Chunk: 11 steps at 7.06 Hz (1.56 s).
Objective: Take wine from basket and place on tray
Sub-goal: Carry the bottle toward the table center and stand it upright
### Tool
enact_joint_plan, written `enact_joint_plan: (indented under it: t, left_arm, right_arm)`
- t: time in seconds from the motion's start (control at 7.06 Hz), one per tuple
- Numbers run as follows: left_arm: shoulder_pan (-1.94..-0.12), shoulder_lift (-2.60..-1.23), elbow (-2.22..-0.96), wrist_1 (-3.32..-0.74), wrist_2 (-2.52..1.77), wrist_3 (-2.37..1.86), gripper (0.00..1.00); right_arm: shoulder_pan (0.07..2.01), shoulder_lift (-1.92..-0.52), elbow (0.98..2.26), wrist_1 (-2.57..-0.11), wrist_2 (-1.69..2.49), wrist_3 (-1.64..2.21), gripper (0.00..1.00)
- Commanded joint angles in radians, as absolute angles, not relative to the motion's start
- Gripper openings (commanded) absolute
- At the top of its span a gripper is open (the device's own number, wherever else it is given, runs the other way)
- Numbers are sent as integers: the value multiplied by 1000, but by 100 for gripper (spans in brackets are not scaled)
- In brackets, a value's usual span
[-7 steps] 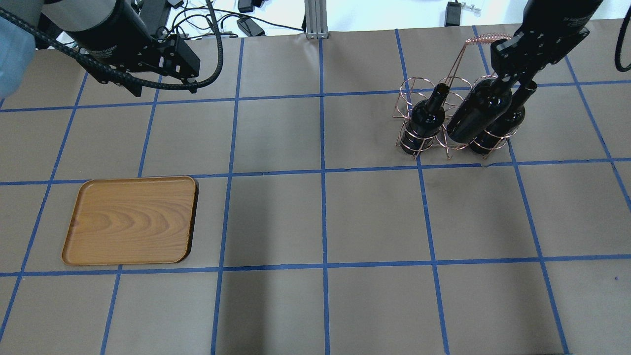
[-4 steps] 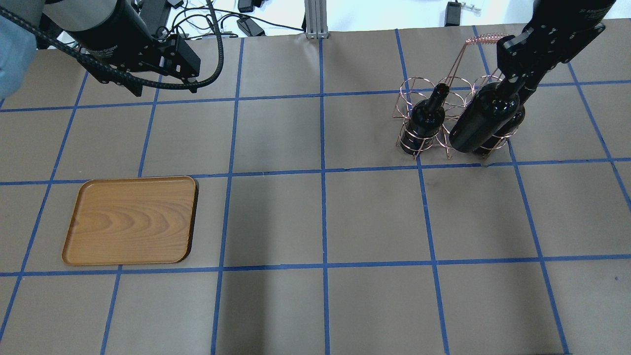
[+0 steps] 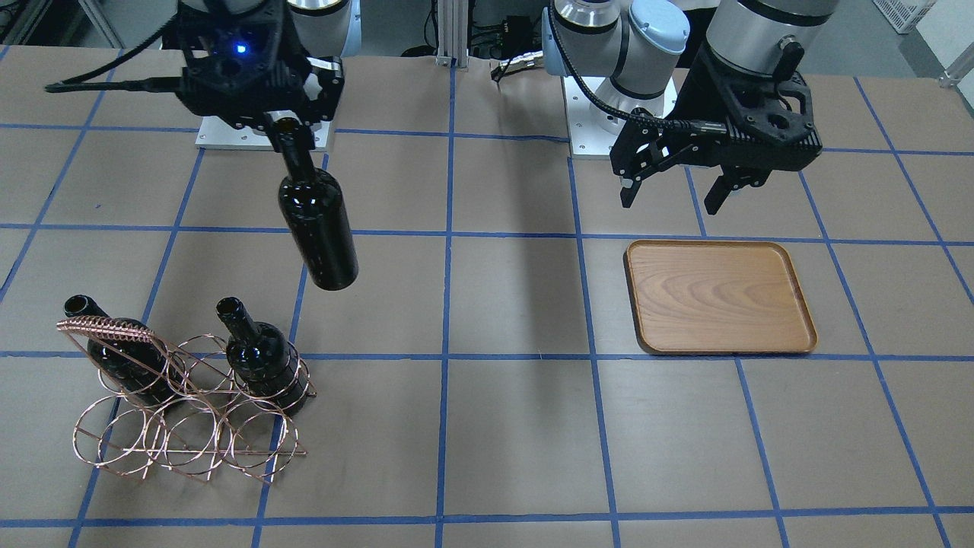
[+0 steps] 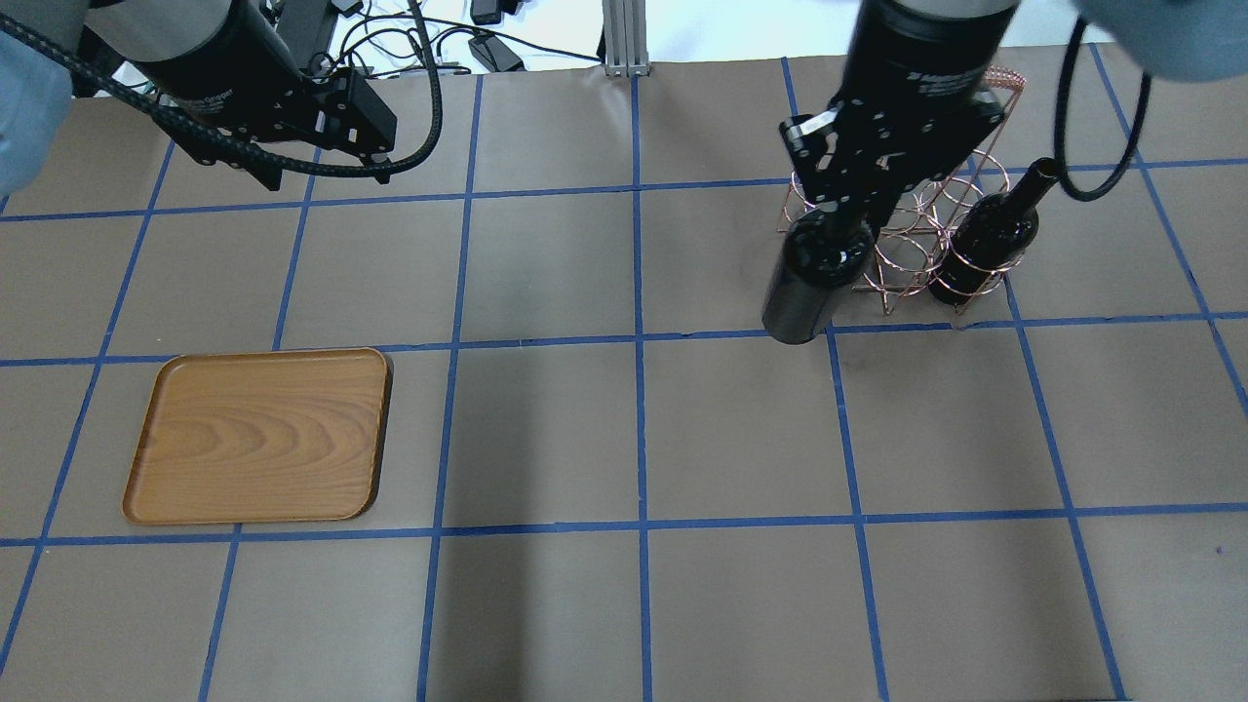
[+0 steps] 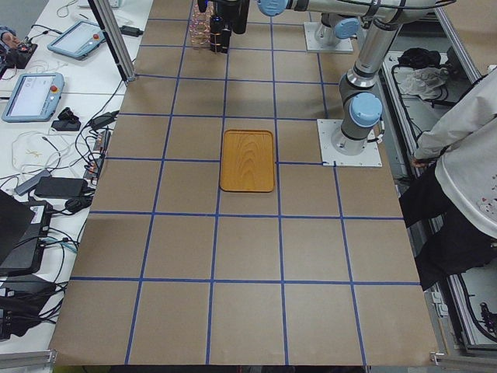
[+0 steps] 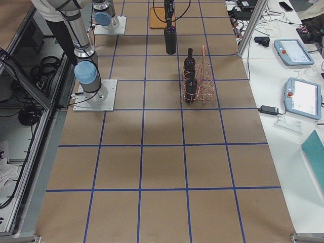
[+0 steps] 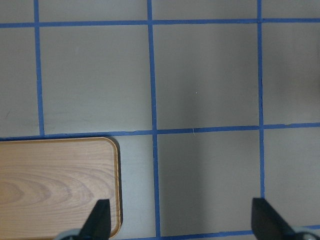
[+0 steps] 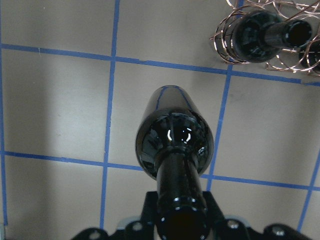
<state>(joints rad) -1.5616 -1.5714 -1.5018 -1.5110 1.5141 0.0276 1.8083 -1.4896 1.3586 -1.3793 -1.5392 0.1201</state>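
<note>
My right gripper [image 3: 285, 131] is shut on the neck of a dark wine bottle [image 3: 318, 228] and holds it upright in the air, off the table. In the overhead view the bottle [image 4: 812, 283] hangs just left of the copper wire basket [image 4: 902, 263]. The right wrist view looks down the held bottle [image 8: 174, 142]. Two more bottles [image 3: 262, 361] [image 3: 122, 358] stand in the basket [image 3: 122, 332]. The wooden tray [image 4: 258, 434] lies empty at the left. My left gripper [image 3: 673, 194] is open and empty, in the air by the tray's [image 7: 55, 185] corner.
Blue tape lines grid the brown table. Both arm bases [image 3: 609, 137] stand at the robot-side edge. Cables [image 4: 487, 49] and an aluminium post [image 4: 624, 39] lie past the far edge. An operator [image 5: 466, 171] stands beside the table.
My right gripper has carried the bottle leftward, from over the basket's right side to clear of its left end. The left arm and tray have not moved.
</note>
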Motion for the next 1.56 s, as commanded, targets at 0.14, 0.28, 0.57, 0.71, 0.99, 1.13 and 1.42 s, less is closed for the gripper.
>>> enact_joint_plan:
  t: [0.14, 0.28, 0.57, 0.71, 0.99, 1.13, 1.42]
  left_arm:
    - [-1562, -1571, -1502, -1511, 1514, 28, 100]
    - [-1562, -1569, -1502, -1511, 1514, 28, 100]
    - [-1562, -1569, -1502, -1511, 1514, 28, 100]
    - [-1562, -1569, -1503, -1512, 1516, 28, 100]
    - [-1562, -1568, -1503, -1511, 1514, 28, 100]
    - [-1562, -1569, -1503, -1511, 1516, 28, 100]
    - [-1562, -1566, -1503, -1512, 1516, 29, 100]
  right_arm:
    - [1963, -1363, 1368, -1547, -1520, 329, 0]
    - [1983, -1329, 1376, -1586, -1522, 362, 0]
    - [2011, -1304, 1437, -1681, -1520, 420, 0]
    - [2026, -1298, 1469, -1730, -1520, 431, 0]
    - [2054, -1286, 1479, -1746, -1520, 458, 0]
    - [2054, -1281, 1479, -1740, -1520, 477, 0]
    - [2054, -1285, 1477, -1758, -1529, 465, 100]
